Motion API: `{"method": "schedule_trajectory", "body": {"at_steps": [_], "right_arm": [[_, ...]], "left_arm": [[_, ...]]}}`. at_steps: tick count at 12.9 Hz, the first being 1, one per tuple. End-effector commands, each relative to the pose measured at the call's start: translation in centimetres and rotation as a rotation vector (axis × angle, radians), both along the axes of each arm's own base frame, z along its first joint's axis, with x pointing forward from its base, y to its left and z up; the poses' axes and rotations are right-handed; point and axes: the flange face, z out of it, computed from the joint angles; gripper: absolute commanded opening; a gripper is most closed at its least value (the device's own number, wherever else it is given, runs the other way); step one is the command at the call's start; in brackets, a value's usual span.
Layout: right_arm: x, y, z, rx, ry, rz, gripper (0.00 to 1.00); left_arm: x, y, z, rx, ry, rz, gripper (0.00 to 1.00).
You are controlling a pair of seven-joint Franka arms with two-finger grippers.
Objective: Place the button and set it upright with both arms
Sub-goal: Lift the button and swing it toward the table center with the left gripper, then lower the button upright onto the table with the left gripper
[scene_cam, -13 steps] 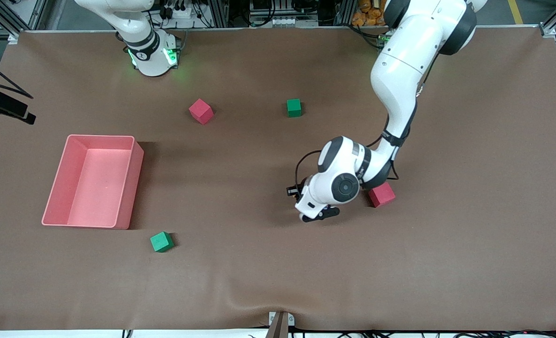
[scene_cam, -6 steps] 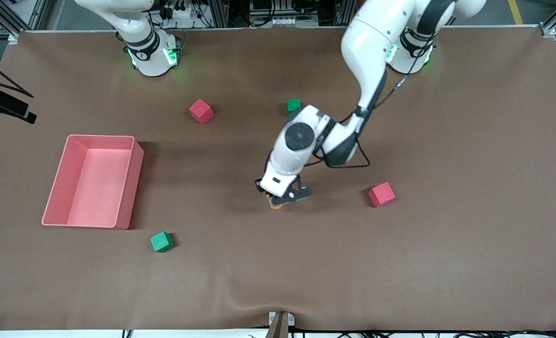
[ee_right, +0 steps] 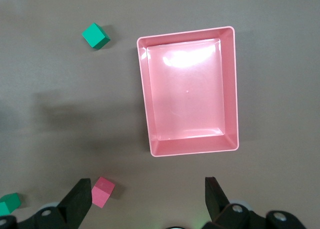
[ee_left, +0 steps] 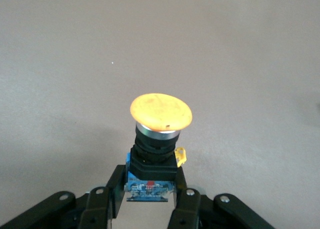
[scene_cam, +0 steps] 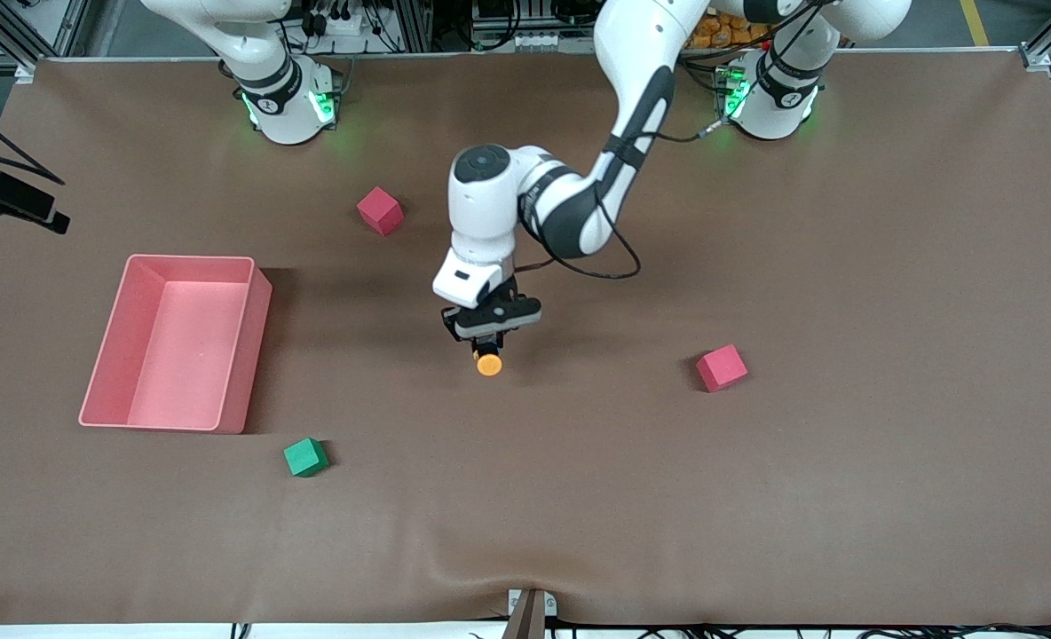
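– Button (scene_cam: 489, 364), the orange-capped one: where is it entered?

– Last, by size. Dial is set on it, front view, 12 o'clock toward the arm bases. Item 1: counter (scene_cam: 845, 488), brown covering.

– Arms?

– Item 2: left arm (scene_cam: 579, 204), base between 1 and 2 o'clock, reaching in to mid-counter. Item 3: right arm (scene_cam: 259, 53), base at 11 o'clock, waiting.

– Containers?

– Item 4: pink bin (scene_cam: 250, 355), 9 o'clock, open top.

– Claws?

– Item 5: right claw (ee_right: 147, 199), fingers spread wide, holding nothing, over the counter beside the pink bin (ee_right: 185, 151). Item 6: left claw (scene_cam: 488, 342), over mid-counter, clamped tight on the button's blue-and-black base.

– Cubes?

– Items 7 and 8: red cube (scene_cam: 380, 210) at 11 o'clock, second red cube (scene_cam: 722, 367) at 3 o'clock. Item 9: green cube (scene_cam: 305, 457) at 8 o'clock. Item 10: another green cube (ee_right: 9, 203), seen in the right wrist view only.

– And the button?

– Item 11: button (ee_left: 161, 111), between the left claw (ee_left: 150, 174) fingers, cap pointing away from the claw. Contact with the counter: none.
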Motion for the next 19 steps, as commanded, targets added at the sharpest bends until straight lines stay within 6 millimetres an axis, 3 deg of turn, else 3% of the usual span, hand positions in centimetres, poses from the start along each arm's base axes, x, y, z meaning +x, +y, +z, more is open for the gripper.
{"method": "schedule_trajectory", "body": {"at_steps": [1,9,16,19], "right_arm": [[-0.8,0.0,0.3,0.013,-0.005,-0.010,1.00],[-0.8,0.1,0.3,0.013,-0.005,-0.008,1.00],[-0.8,0.2,0.4,0.013,-0.008,-0.007,1.00],[-0.8,0.3,0.4,0.013,-0.010,-0.005,1.00]], "left_arm": [[-0.6,-0.4,-1.2,0.050,-0.148,0.035,0.00],[-5.6,-2.8,-8.7,0.122,-0.360,0.051,0.00],[-6.7,-2.0,-14.8,0.162,-0.526,0.008,0.00],[-6.9,-1.9,-15.8,0.142,-0.557,0.005,0.00]]}}
